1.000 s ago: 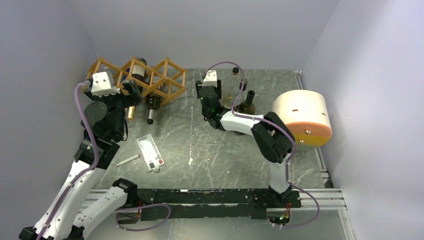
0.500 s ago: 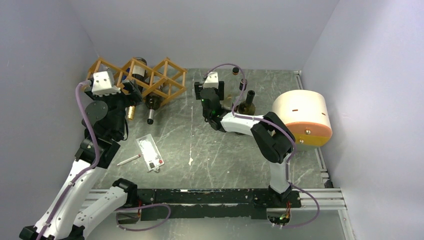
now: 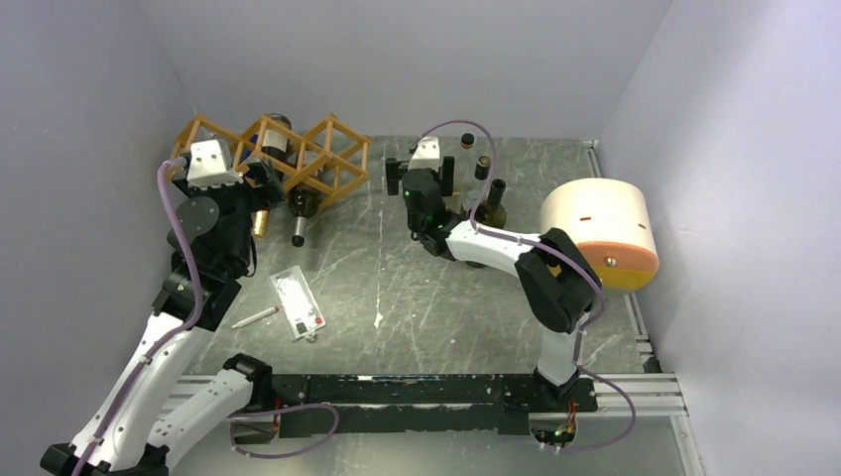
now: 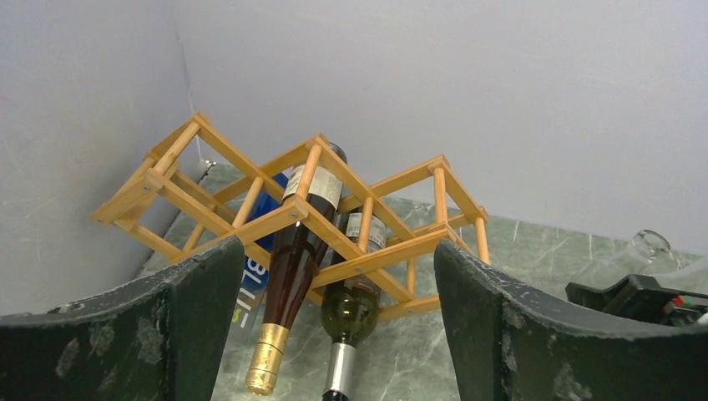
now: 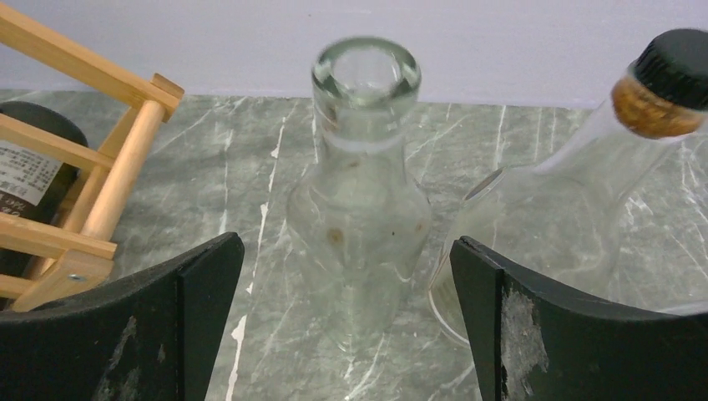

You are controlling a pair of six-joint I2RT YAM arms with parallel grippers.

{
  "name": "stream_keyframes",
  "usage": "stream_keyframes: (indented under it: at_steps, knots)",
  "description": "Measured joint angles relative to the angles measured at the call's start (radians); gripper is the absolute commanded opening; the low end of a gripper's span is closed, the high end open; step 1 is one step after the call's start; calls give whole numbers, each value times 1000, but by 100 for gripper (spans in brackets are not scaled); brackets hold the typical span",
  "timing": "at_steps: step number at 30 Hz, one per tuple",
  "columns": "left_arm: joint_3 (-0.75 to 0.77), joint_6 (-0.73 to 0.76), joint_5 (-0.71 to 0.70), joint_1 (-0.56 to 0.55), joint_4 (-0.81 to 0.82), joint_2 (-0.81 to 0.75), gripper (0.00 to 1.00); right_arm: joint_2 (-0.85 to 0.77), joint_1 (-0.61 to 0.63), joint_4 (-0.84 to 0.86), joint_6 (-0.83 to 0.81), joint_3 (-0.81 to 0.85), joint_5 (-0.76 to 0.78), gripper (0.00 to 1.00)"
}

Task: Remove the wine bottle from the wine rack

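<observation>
Wine rack (image 4: 294, 219) sits at the far left corner of the worktop (image 3: 417, 297), close to the left and far walls. Two bottles lie in it, necks pointing near and downward. The gold-capped wine bottle (image 4: 288, 271) is in a middle cell. The silver-capped wine bottle (image 4: 349, 311) is just to its right, and the two bodies lie side by side behind the slats. A blue labelled item shows in the cell to their left, too hidden to name. Left pincer (image 4: 338, 271) is spread wide and holds nothing. It is on the near side of the rack, apart from it, with both necks showing in the gap between its fingers. Right pincer (image 5: 346, 276) is at far centre, also spread wide. Its fingers flank an upright clear glass bottle (image 5: 361, 196), with a gap visible on each side, so there is no contact. A second clear bottle with a black-topped cork (image 5: 584, 180) is just right of it. A dark bottle (image 3: 492, 203) stands nearby. A large pale drum with an orange end (image 3: 600, 233) lies at the right. A flat packet (image 3: 296, 302) and a pen (image 3: 255, 317) lie near left.
</observation>
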Motion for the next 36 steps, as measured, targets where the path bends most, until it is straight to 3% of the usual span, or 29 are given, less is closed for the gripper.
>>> stream_keyframes:
  at_steps: [11, 18, 30, 36]
  knots:
    - [-16, 0, 0, 1, 1, 12, 90, -164, 51, -253, 32, 25, -25, 100]
    - [-24, 0, 0, 1, 6, 48, 96, -367, 53, -430, 54, 8, -185, 100]
    - [-51, 0, 1, 1, 12, 183, 100, -677, 53, -678, 93, -294, -500, 100]
    - [-51, -43, 3, 2, -33, 216, 99, -824, 53, -718, 100, -391, -607, 100]
